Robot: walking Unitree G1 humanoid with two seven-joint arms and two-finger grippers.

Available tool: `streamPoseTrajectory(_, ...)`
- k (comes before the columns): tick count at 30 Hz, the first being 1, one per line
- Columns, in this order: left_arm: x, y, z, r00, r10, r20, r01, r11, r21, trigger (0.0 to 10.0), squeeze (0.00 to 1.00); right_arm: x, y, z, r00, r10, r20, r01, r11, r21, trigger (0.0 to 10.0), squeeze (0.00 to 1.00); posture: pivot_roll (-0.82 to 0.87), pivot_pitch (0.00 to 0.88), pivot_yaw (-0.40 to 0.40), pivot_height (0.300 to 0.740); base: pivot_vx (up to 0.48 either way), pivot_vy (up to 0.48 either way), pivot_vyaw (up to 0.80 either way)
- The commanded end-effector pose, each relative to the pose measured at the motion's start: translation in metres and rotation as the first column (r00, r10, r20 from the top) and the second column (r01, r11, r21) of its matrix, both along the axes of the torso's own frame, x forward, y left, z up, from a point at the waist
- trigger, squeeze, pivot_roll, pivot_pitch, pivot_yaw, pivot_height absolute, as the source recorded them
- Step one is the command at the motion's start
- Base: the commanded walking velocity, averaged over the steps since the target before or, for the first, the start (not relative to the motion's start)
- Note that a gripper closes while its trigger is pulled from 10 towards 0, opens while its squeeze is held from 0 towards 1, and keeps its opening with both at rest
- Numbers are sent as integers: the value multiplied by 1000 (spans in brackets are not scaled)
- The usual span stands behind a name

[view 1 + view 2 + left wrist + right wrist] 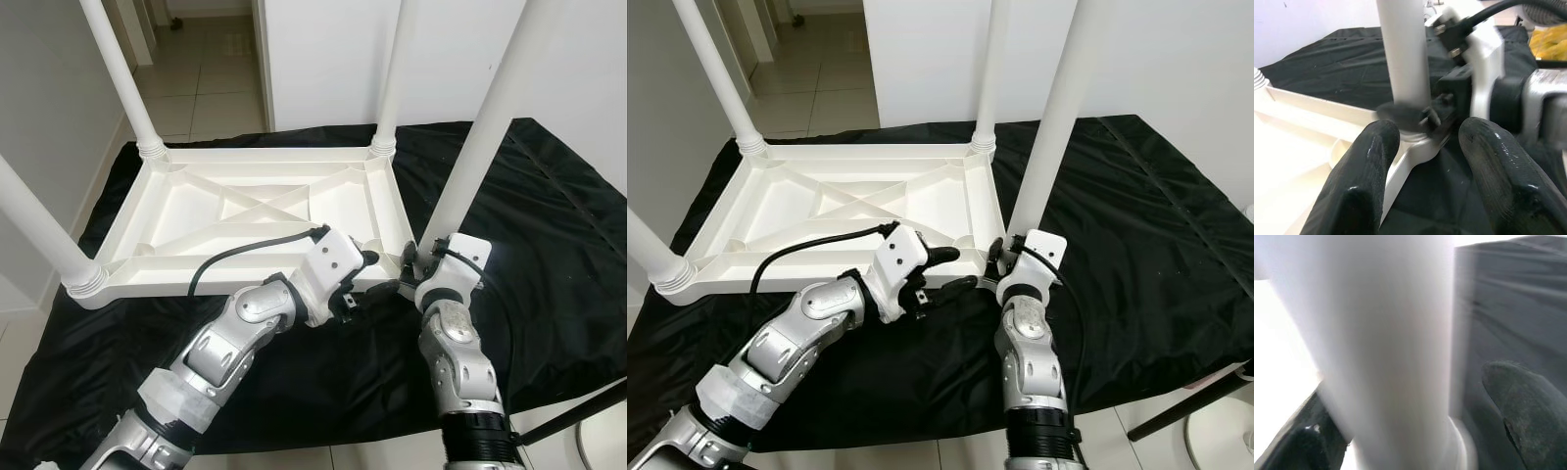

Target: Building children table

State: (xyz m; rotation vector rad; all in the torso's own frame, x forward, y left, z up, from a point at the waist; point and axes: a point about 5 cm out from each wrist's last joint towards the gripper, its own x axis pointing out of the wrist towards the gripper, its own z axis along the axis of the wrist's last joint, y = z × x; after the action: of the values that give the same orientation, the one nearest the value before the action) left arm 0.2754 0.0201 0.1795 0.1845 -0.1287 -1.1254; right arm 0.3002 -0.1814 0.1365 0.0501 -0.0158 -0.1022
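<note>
On the black cloth (549, 225) that covers the counter, you see in the left eye view the white children table (245, 211) lying upside down, with its four white legs pointing up. Your right tool (413, 269) is at the base of the near right leg (480, 137), where this leg meets the corner of the table top, and its fingers stand on both sides of the leg. Your left tool (364, 279) is just beside it, at the near edge of the table, with its fingers apart. From the right eye view you get the same scene: the left tool (955, 271) has one finger above the table edge and one finger below it, and the right tool (997, 262) is close against the leg base. Through the left wrist view you look between two black fingers (1359, 181) that are spread and hold nothing; behind them is the leg (1403, 54) and the right tool against it. Through the right wrist view the leg (1381, 347) is blurred and very near, with one dark finger (1525, 406) on each side; you cannot tell if they press the leg.
</note>
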Motion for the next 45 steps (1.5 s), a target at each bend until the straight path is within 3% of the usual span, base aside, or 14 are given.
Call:
streamPoseTrajectory(1, -7, -2, -3, 994, -111, -9, 111, 993, 26, 10000, 0, -1, -4, -1, 997, 82, 10, -82, 997, -10, 10000, 0, -137, 0, 42, 740, 0, 0, 0)
streamPoseTrajectory(7, -6, -3, -3, 994, -113, -8, 113, 993, 26, 10000, 0, 3, -12, 0, 978, 208, 7, -206, 975, -81, 10000, 0, -139, 0, 43, 740, 0, 0, 0)
streamPoseTrajectory(10, -6, -3, -3, 994, -113, -8, 113, 993, 26, 10000, 0, 3, -12, 0, 978, 208, 7, -206, 975, -81, 10000, 0, -139, 0, 43, 740, 0, 0, 0)
streamPoseTrajectory(17, -4, -2, 0, 995, -103, 2, 103, 994, 25, 10000, 0, 20, -18, 5, 904, 427, -18, -424, 889, -172, 10000, 0, -125, 0, 43, 740, 0, 0, 0)
streamPoseTrajectory(28, -2, -1, 1, 996, -94, 7, 93, 995, 25, 10000, 0, 30, -16, 9, 851, 525, -15, -519, 837, -176, 9647, 0, -115, 0, 45, 740, 0, 0, 0)
streamPoseTrajectory(29, -2, 0, 1, 996, -92, 8, 92, 996, 24, 10000, 0, 33, -15, 9, 843, 538, -20, -532, 827, -180, 6549, 0, -114, 0, 45, 740, 0, 0, 0)
streamPoseTrajectory(30, -2, 0, 1, 996, -92, 8, 92, 996, 24, 10000, 0, 33, -15, 9, 843, 538, -20, -532, 827, -180, 6549, 0, -114, 0, 45, 740, 0, 0, 0)
streamPoseTrajectory(31, -2, 0, 2, 996, -90, 10, 90, 996, 25, 10000, 0, 35, -15, 7, 830, 556, -33, -552, 814, -179, 0, 0, -111, 0, 45, 740, 0, 0, 0)
streamPoseTrajectory(37, -1, 0, 3, 996, -84, 15, 84, 996, 23, 10000, 0, 36, -16, 0, 812, 581, -55, -581, 796, -169, 0, 0, -106, 0, 44, 740, 0, 0, 0)
streamPoseTrajectory(45, -2, -3, 4, 995, -94, 14, 94, 995, 19, 10000, 0, 31, -21, -5, 814, 578, -58, -580, 803, -138, 0, 0, -111, 0, 50, 740, 0, 0, 0)
